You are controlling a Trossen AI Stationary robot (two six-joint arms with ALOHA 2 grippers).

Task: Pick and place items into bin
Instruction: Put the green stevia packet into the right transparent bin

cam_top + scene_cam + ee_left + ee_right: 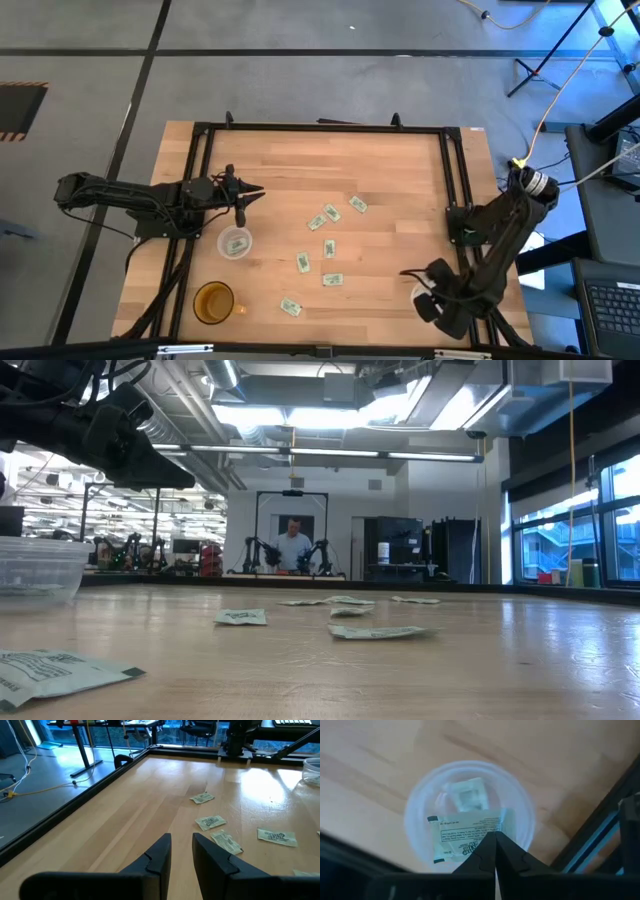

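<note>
Several small pale green and white packets (328, 248) lie flat on the wooden table (400, 160) around its middle. My right gripper (432, 292) points down at the table's near right corner, over a clear round cup (470, 785). It is shut on one packet (462, 840). Another packet (468, 795) lies inside that cup. My left gripper (181, 840) hovers at the table's left side, fingers a little apart and nothing between them. My right gripper pinches the packet between its two fingers at one edge, near a corner (492, 827). The fingers come from above, pointing down. The packet spreads out sideways from the fingertips over the cup's mouth; whether it touches the cup I cannot tell.
A second clear cup (234, 243) stands near my left gripper, and an amber cup (213, 301) stands at the near left. A black frame (320, 128) borders the table's far, left and right sides. A person (293, 545) stands far off in the room.
</note>
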